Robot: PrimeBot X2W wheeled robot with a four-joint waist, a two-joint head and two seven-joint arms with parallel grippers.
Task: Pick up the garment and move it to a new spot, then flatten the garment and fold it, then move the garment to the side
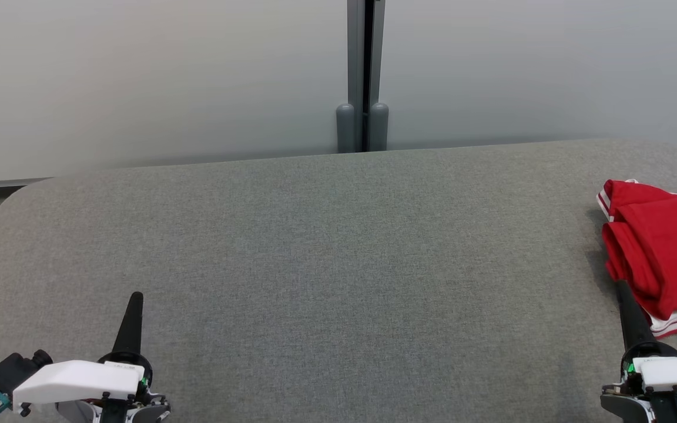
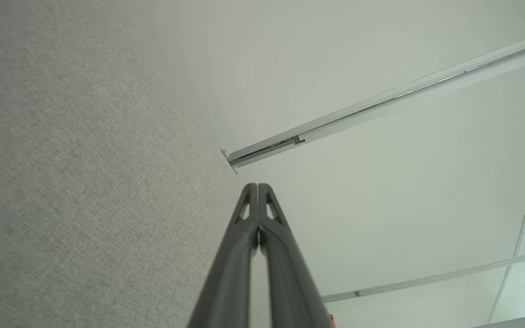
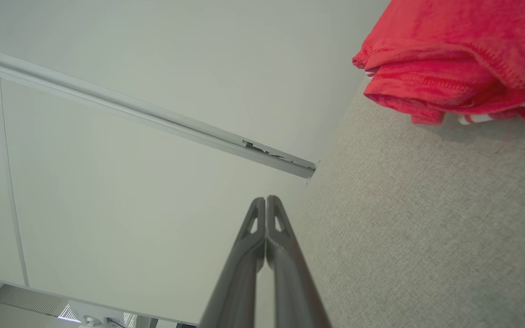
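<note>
Nothing legible is showing anywhere: no word, number or brand. The folded red fabric garment with white stripes (image 1: 662, 252) is carrying a dark-edged mark at the head view's right border, cut off and unreadable. The white plastic housing behind the left end effector (image 1: 136, 299) is bearing a faint small marking, too tiny to read.

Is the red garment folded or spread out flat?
Folded: the red garment with white stripes lies in stacked layers on the grey fabric surface.
</note>
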